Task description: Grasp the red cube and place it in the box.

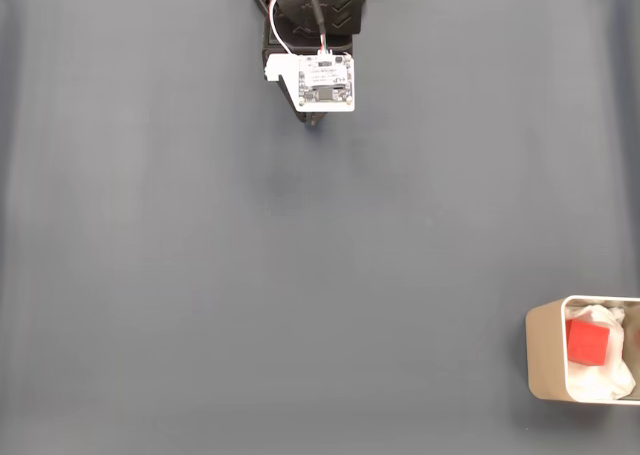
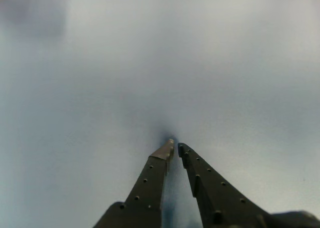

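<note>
Pincer [image 2: 176, 147] closed, empty, tips on grey mat [image 1: 250, 275].

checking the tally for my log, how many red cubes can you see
1. The red cube lies on white padding inside the box at the lower right edge of the fixed view. The box is cut off by the frame, so another could be hidden there.

Grey counter with one tin on it

We see a plain dark grey counter [image 1: 250, 275] in the fixed view, its surface smooth and matte. The box [image 1: 542, 350], a pale metal tin with rounded corners, sits directly on it at the lower right, cut by the frame edge.
</note>
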{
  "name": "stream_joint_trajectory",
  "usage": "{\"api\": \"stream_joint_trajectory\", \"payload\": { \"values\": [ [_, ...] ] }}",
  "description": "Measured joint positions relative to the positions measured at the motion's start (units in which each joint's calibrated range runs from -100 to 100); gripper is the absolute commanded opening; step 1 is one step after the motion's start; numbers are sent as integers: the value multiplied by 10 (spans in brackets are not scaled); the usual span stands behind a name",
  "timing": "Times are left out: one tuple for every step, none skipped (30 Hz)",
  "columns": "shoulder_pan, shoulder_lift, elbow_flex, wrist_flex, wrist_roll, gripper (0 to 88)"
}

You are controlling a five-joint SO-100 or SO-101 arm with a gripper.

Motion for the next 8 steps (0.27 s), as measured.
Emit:
{"api": "stream_joint_trajectory", "payload": {
  "values": [
    [0,0,0,0,0,3],
    [0,0,0,0,0,3],
    [0,0,0,0,0,3],
    [0,0,0,0,0,3],
    [0,0,0,0,-1,3],
    [0,0,0,0,-1,3],
    [0,0,0,0,-1,3],
    [0,0,0,0,-1,3]
  ]
}}
